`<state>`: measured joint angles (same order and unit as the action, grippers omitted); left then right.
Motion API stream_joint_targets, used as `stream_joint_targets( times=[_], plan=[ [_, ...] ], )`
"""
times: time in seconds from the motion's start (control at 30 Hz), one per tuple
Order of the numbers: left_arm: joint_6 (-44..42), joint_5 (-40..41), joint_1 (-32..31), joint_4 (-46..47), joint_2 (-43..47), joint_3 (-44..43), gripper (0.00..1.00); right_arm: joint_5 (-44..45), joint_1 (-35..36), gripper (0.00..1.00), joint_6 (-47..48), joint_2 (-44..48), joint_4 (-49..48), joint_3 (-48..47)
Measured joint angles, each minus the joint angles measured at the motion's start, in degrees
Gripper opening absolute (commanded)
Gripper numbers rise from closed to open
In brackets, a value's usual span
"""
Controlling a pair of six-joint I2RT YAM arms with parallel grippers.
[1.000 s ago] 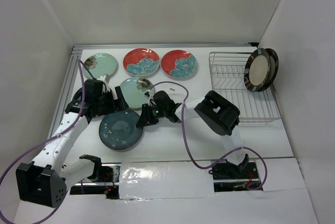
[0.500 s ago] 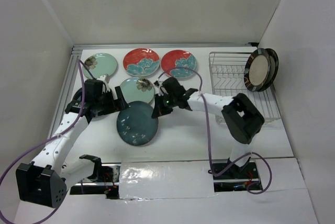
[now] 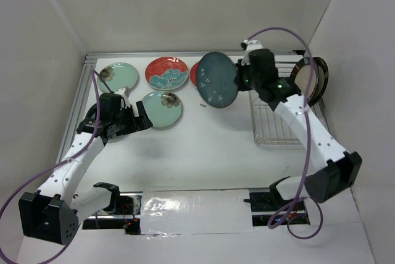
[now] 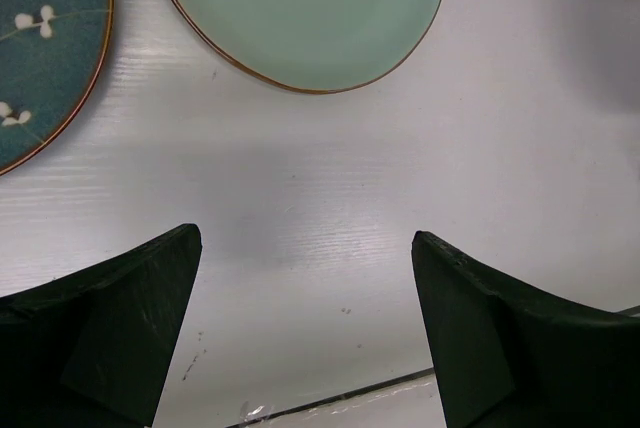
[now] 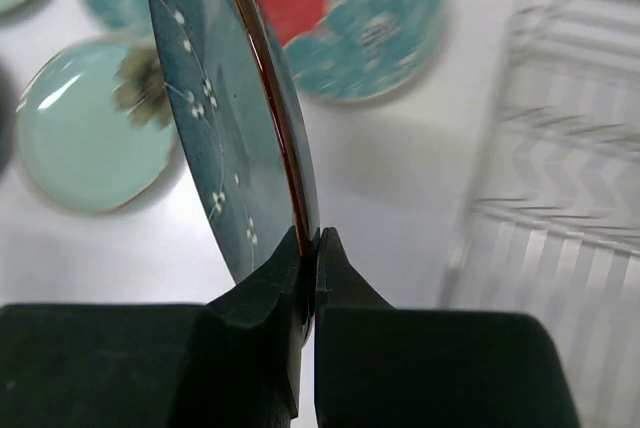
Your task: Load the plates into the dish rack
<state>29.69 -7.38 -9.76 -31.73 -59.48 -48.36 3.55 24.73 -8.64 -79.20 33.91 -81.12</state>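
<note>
Overhead, the raised teal plate (image 3: pixel 217 81) hides all but a sliver of the red plate (image 3: pixel 194 74) just left of the dish rack (image 3: pixel 274 122), whose far-right striped plates (image 3: pixel 321 79) sit partly behind the right arm (image 3: pixel 297 114). The right wrist view blurs the rack; the left wrist view crops a mint plate (image 4: pixel 300 8) and a second teal plate (image 4: pixel 40 48).

Between the matt black plastic fingers of your right gripper (image 5: pixel 310 243), the speckled teal plate (image 5: pixel 225 118) shows a glossy ceramic glaze and a thin reddish-brown rim. Right of those jaws, the dish rack (image 5: pixel 560 198) is bright silver metal wire. Ahead of your left gripper (image 4: pixel 305 240), dull black too, the mint plate (image 4: pixel 310 8) gleams smooth on the white, matt, finely ribbed table (image 4: pixel 520 98).
</note>
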Motion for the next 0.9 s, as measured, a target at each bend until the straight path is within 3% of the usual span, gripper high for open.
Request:
stream_joint_targets(
  times=[0.2, 0.4, 0.57, 0.9],
  plan=[
    [0.0, -0.4, 0.0, 0.0, -0.5, 0.0, 0.99, 14.1, -6.5, 0.00, 6.9, 7.5, -1.8, 0.3],
    [0.0, -0.8, 0.0, 0.0, -1.0, 0.0, 0.99, 24.4, -14.7, 0.00, 15.2, 10.8, -10.6, 5.2],
    [0.0, -0.9, 0.0, 0.0, -1.8, 0.0, 0.99, 25.8, -22.4, 0.00, 20.3, 10.4, -15.5, 7.8],
    [0.0, -1.2, 0.2, 0.4, -3.0, 0.0, 0.99, 19.2, -36.8, 0.00, 23.3, 5.3, -21.8, 11.0]
  ],
)
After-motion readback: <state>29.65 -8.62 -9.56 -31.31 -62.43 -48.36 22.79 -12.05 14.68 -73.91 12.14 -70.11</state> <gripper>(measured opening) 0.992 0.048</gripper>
